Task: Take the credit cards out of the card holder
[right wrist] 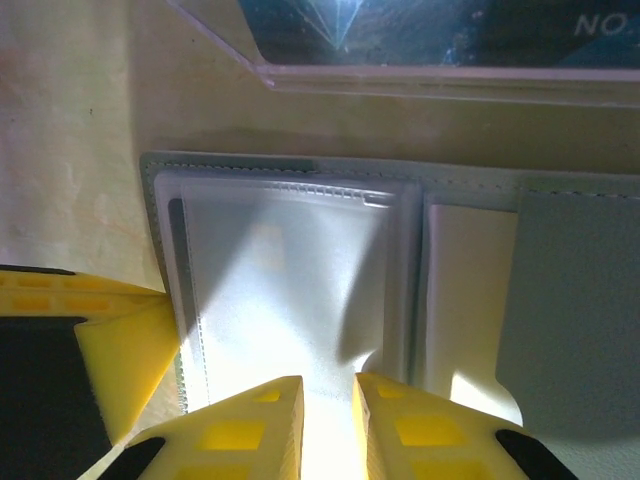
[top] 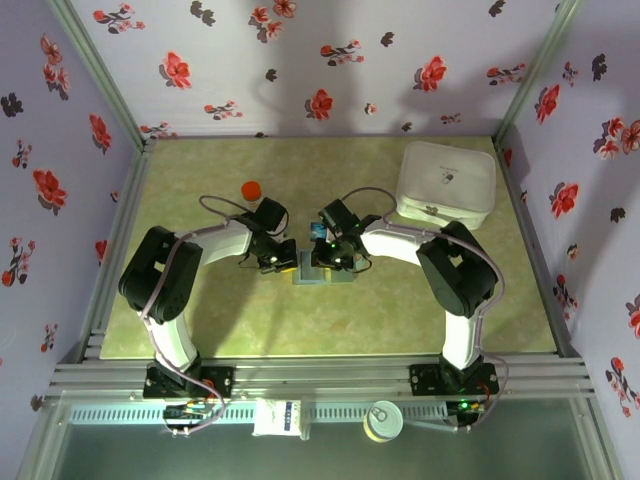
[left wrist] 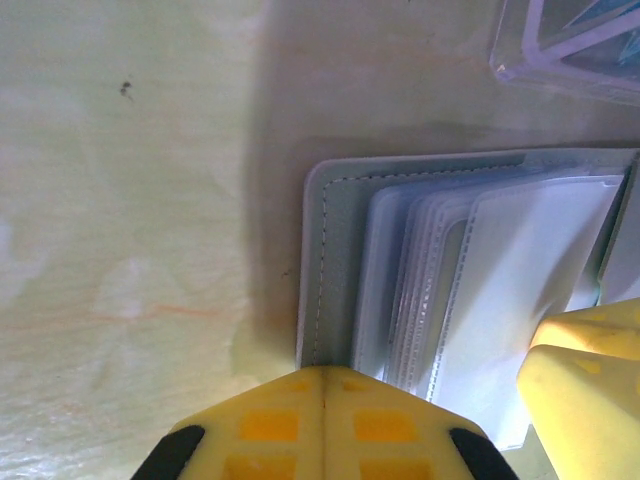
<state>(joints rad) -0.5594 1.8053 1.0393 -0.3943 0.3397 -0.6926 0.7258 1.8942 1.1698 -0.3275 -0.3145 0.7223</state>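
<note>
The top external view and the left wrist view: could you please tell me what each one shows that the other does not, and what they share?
From above you get the wider layout: the white rounded box at the far right of the table, and a small red object farther back. Up close, the left wrist gives detail: the stitched seam and layered clear sleeves of the card holder, with the left gripper shut, its tips at the holder's edge. Shared: the card holder lying open on the table.

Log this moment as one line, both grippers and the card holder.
card holder: open flat on table | left gripper: shut, at holder's edge | right gripper: jaws narrowly apart over clear sleeve
</note>
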